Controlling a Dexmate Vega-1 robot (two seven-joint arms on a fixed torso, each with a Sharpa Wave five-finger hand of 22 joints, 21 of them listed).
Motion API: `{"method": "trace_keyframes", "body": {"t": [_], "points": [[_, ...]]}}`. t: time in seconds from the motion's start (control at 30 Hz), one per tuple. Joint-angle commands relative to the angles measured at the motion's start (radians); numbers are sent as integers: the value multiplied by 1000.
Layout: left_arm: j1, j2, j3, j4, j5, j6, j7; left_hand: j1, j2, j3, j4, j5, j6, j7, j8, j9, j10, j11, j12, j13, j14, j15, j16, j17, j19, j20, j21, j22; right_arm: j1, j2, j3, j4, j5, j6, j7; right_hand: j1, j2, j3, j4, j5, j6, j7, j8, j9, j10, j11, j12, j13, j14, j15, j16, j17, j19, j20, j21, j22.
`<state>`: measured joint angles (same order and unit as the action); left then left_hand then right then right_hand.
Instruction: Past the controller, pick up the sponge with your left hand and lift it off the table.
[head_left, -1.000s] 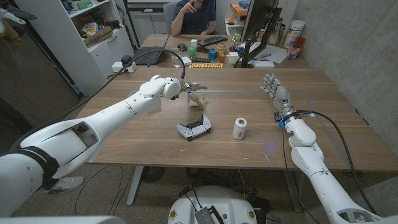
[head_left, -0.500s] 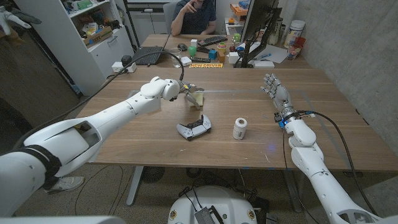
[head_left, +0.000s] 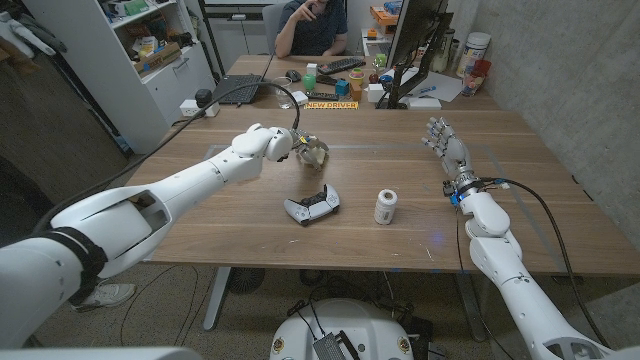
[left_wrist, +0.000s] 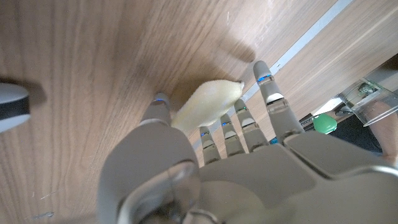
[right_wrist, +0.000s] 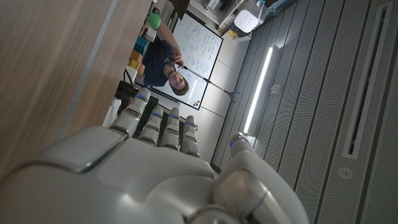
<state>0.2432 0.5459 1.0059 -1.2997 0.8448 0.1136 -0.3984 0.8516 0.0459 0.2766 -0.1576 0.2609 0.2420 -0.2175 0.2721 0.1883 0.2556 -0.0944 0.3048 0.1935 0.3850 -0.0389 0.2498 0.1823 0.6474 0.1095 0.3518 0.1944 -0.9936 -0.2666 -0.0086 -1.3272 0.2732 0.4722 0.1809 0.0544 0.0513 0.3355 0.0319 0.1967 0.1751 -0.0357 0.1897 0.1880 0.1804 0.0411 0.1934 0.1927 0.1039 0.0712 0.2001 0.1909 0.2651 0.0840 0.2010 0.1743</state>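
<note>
L fingers (head_left: 312, 152) now round sponge (left_wrist: 208, 104), prob.

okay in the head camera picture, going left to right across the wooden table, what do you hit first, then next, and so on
left hand closing around the sponge → controller → white bottle → right hand, fingers apart and holding nothing.

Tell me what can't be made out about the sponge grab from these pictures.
- Whether the sponge is off the table: head view, left hand covers it; left wrist view, the fingers hide its underside.
- Sponge's near end: left wrist view, behind the palm.
- Small white bottle's label: head view, too small.
</note>
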Motion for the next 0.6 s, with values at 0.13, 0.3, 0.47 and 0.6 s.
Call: {"method": "trace_keyframes", "body": {"t": [0.13,0.3,0.47,0.6], "points": [[61,16,-11,-9,56,19,270,190,82,103,-16,-81,429,74,85,-1,366,-67,69,11,417,-185,87,13,247,-178,140,20,19,-6,-5,25,-6,-1,1,-5,3,-4,3,7,0,-5,6,2,3,-3,6,5,10,2,3,1,9,3,4,4],[69,26,-19,-18,61,7,312,306,90,143,-22,-80,643,123,125,5,566,-66,116,38,676,-200,169,56,365,-247,253,32,25,-1,-5,34,-1,-1,6,-5,3,-4,3,7,1,-4,6,2,4,-2,6,5,10,1,2,1,9,3,3,4],[75,31,-28,-38,69,17,315,353,84,139,-19,-78,724,148,143,10,681,-72,166,93,813,-196,231,108,399,-271,324,37,27,-1,-4,36,-6,-3,7,-5,3,-4,4,7,1,-4,6,2,4,-1,6,5,11,1,2,1,8,3,3,4],[81,38,-39,-62,75,24,327,378,71,134,-23,-76,745,175,147,12,705,-55,185,123,845,-196,249,132,414,-280,352,38,27,0,-4,33,-7,-7,8,-5,2,-5,4,8,0,-4,6,2,5,-3,7,5,11,2,2,1,8,3,3,4]]}}
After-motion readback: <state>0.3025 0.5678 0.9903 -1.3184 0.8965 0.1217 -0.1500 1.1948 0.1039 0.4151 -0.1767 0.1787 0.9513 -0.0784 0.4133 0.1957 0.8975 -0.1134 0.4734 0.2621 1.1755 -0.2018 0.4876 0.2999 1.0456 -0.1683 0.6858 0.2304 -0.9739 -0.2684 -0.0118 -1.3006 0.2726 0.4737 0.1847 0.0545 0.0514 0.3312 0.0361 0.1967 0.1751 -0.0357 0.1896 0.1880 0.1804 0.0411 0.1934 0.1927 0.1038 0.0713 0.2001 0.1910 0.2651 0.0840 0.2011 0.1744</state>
